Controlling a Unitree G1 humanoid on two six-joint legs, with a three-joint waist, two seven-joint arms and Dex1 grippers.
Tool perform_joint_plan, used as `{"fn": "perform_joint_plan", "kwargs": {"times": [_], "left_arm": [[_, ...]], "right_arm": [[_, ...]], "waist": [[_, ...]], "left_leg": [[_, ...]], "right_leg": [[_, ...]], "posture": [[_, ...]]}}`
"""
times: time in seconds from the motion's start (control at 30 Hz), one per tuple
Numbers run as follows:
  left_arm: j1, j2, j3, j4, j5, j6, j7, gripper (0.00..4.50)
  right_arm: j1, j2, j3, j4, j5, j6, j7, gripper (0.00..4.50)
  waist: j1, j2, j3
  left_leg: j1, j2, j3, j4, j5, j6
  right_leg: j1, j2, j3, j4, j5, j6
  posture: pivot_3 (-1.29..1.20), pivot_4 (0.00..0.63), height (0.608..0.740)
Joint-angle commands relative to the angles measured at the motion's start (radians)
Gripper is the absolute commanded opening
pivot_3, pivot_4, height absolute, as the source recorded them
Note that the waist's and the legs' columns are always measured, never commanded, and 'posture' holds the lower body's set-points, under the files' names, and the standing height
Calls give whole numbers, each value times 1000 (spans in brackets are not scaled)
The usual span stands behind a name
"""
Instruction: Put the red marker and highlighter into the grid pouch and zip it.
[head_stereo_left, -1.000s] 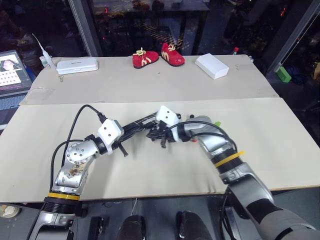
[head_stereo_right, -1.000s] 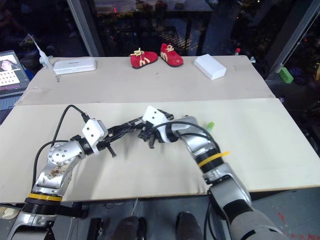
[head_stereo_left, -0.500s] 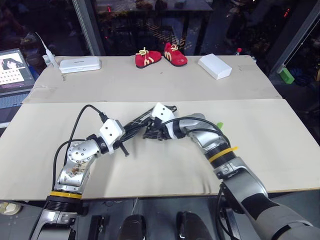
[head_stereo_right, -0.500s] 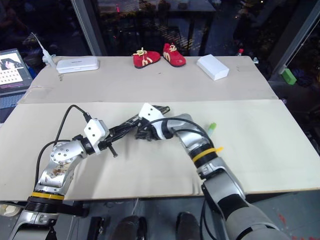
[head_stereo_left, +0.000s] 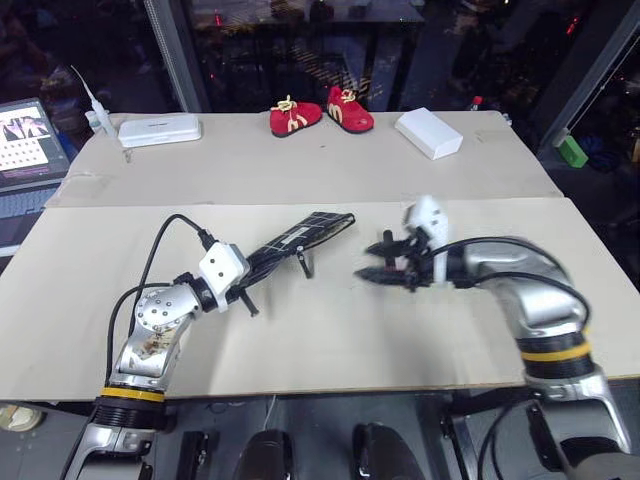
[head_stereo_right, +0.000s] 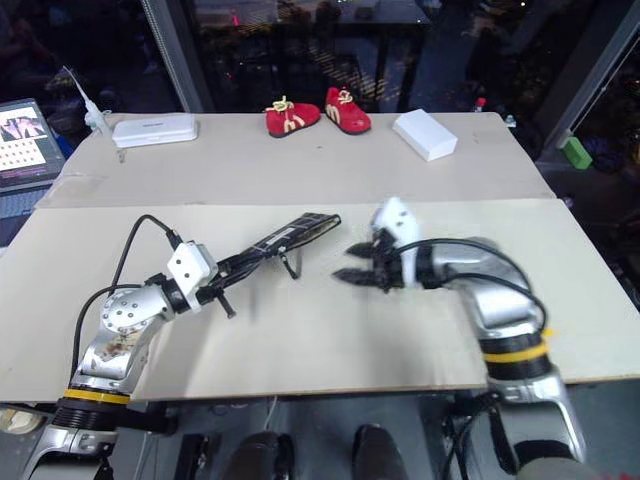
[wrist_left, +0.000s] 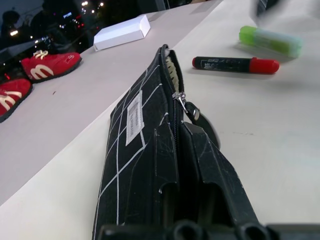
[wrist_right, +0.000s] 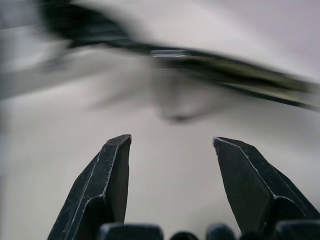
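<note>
We are clamping the grid pouch (head_stereo_left: 300, 236) in our left gripper (head_stereo_left: 262, 265), lifted off the table (head_stereo_left: 300, 330) on its edge, long axis running away toward the shoes (head_stereo_left: 320, 110), zipper strap (head_stereo_left: 304, 262) dangling. Our right gripper (head_stereo_left: 378, 262) is hanging with fingers spread and nothing between them, pointing at the pouch. The red marker (wrist_left: 235, 64) and highlighter (wrist_left: 270, 40) are lying side by side beyond the pouch's tip, probably behind our right arm. A white box (head_stereo_left: 428, 132) is sitting near the shoes.
</note>
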Motion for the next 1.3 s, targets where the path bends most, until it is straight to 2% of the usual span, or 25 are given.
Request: {"fn": "perform_joint_plan", "kwargs": {"times": [0.03,0.23,0.43,0.63,0.83,1.3], "left_arm": [[7,-2,18,-18,-16,-35,-1,0],[-3,-20,-3,4,-13,-53,-12,0],[-36,-35,-8,48,-6,-70,-23,0],[-33,-38,-5,51,-2,-80,-22,0],[-15,-33,3,46,0,-83,-16,0],[6,-31,11,27,-8,-77,-6,0]], "right_arm": [[5,32,-136,-68,-25,172,-241,2937],[70,103,-174,-213,-54,364,-463,2937],[65,146,-132,-233,-100,400,-606,2937],[85,158,-101,-213,-125,361,-673,2937],[83,248,-151,-149,-131,380,-759,2937],[109,311,-145,-83,-129,339,-817,2937]], "waist": [[-1,0,0],[3,0,0],[2,0,0],[0,0,0],[-1,0,0],[-1,0,0]], "left_leg": [[0,0,0,0,0,0],[-2,-1,0,0,0,0],[-1,-1,-1,0,0,0],[-2,-1,-1,0,0,0],[-1,-1,-1,0,0,0],[-1,-1,-1,0,0,0]], "right_leg": [[0,0,0,0,0,0],[0,0,0,-1,0,0],[0,0,0,-1,0,0],[0,0,0,-2,0,0],[0,0,0,-1,0,0],[0,0,0,-1,0,0]], "posture": [[0,150,740],[0,150,740],[0,150,740],[0,150,740],[0,150,740],[0,150,740]]}}
